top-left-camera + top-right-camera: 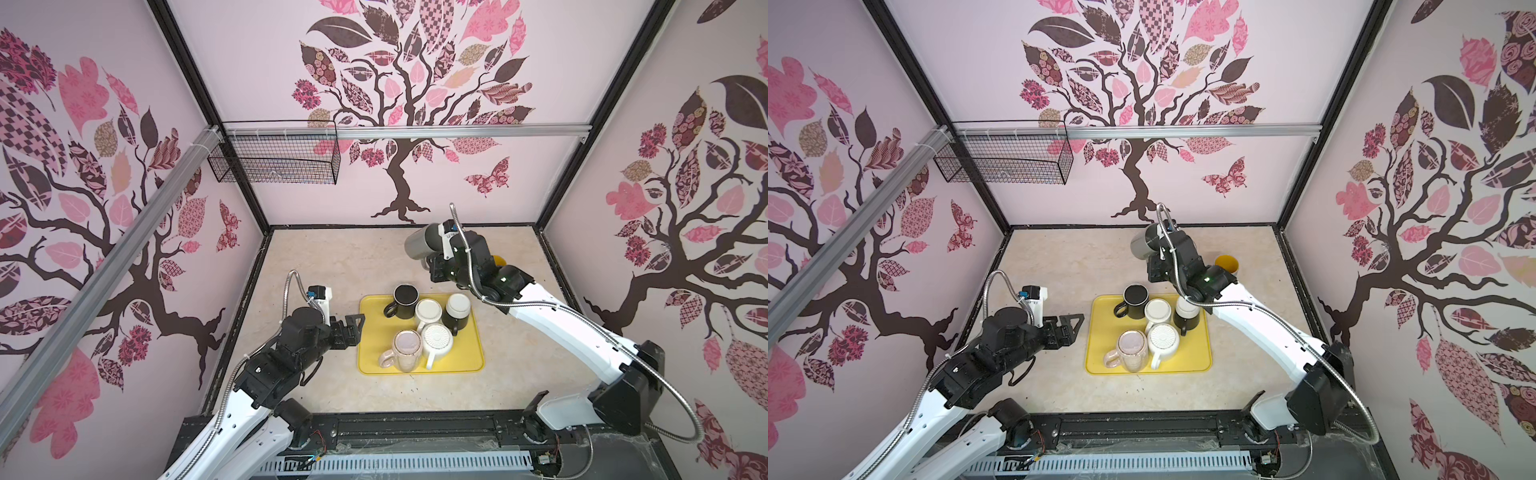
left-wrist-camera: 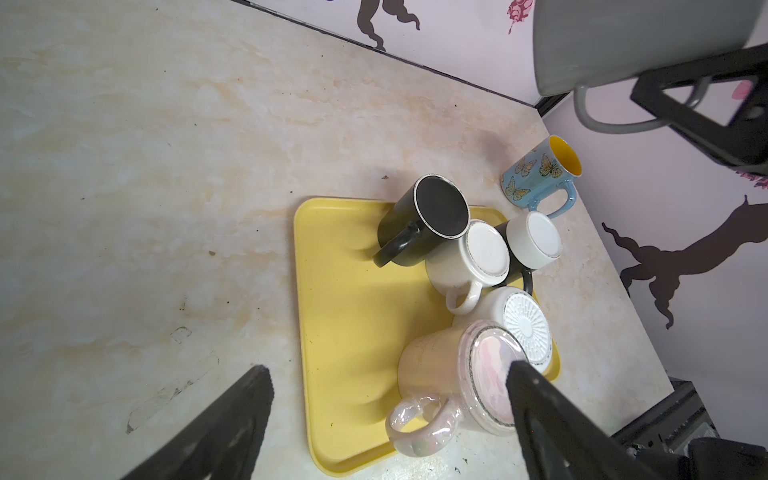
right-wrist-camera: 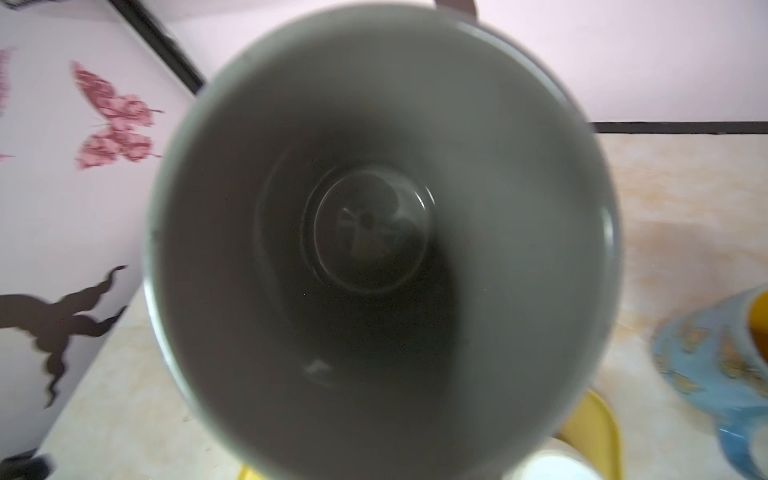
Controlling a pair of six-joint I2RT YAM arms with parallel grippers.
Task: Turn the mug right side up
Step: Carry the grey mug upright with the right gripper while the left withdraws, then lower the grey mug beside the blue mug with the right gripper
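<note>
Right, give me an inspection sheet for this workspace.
Surface: marbled table, a few dark specks.
Job's things: grey mug on its side in the air, held by the right hand; yellow tray holds five mugs, most bottoms up.
Clutter: blue butterfly mug upright on the table, off the tray.
Hands: left hand open, empty, beside the tray; right hand shut.
Cables: metal hose along each arm.
Surroundings: tree-patterned walls; wire basket on the back rail.
</note>
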